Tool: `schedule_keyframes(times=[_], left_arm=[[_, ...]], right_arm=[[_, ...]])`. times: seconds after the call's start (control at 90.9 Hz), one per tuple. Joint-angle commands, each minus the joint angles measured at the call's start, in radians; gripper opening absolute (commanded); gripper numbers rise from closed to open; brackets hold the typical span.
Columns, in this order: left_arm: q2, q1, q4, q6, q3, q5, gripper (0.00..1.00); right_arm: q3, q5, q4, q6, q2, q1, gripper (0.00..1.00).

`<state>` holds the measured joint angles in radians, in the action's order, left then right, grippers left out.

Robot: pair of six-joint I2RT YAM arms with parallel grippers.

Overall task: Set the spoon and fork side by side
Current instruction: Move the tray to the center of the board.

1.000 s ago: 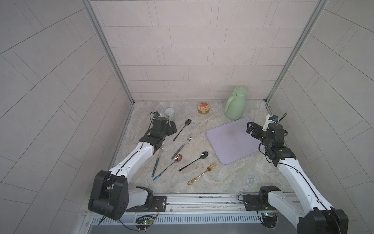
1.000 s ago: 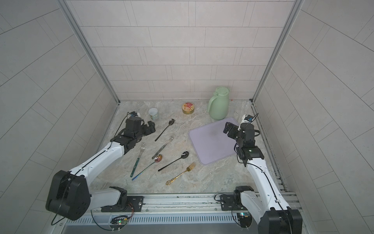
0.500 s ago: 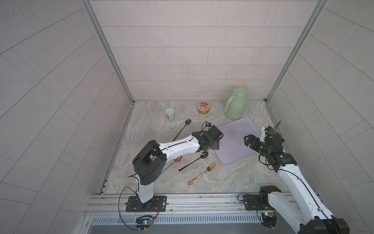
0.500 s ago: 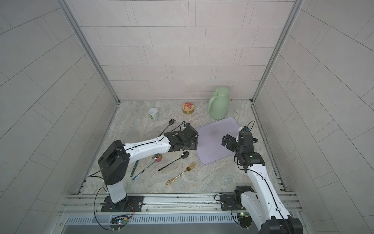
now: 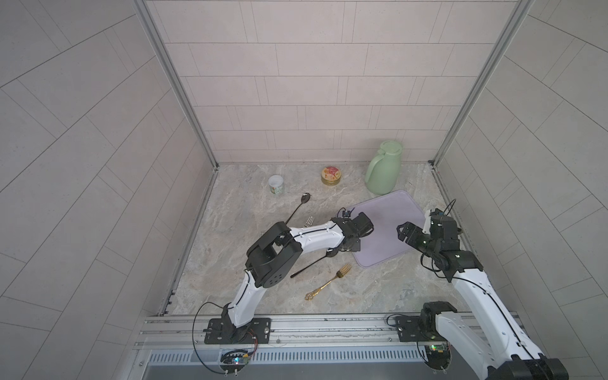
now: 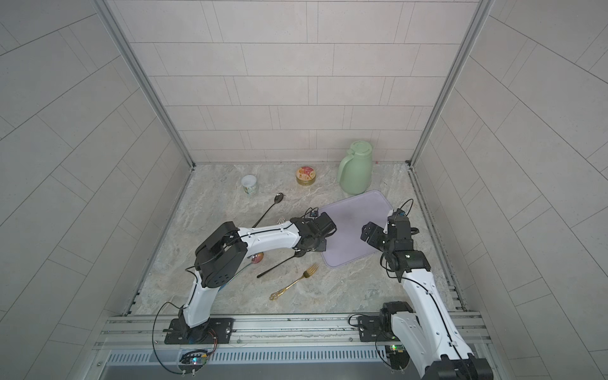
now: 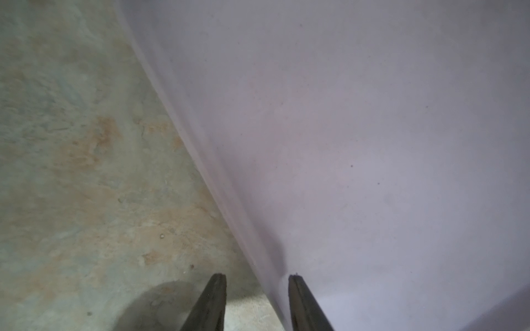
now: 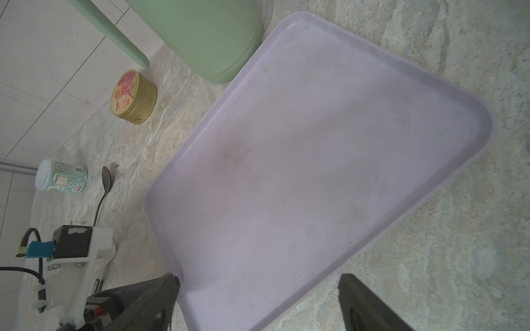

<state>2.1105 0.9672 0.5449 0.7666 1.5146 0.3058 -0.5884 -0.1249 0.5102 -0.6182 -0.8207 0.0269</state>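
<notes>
Left claw (image 7: 256, 276) at the rim of the lavender tray, likely to grip it.
Jaws slightly apart beside the lavender tray (image 5: 394, 214); right claw (image 8: 259, 276) gapes wide, idle.

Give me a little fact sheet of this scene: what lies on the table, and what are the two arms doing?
Surface: marbled table
Tray: purple tray, nothing on it
Left arm: jaws a little apart, astride the tray's rim
Right arm: jaws wide apart at the tray's edge, holding nothing
Front cutlery: near black spoon and gold fork, apart on the table
Back cutlery: far black spoon; silver fork, partly hidden by the left arm
By the wall: green jug, gold tin, small jar
</notes>
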Motion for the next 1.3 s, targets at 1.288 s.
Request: schedule_keyframes(times=[1.288], left_arm=[[-0.12, -0.423, -0.042, -0.289, -0.258, -0.171, 0.02]], right_arm=[[-0.03, -0.024, 0.001, 0.007, -0.054, 0.03, 0.89]])
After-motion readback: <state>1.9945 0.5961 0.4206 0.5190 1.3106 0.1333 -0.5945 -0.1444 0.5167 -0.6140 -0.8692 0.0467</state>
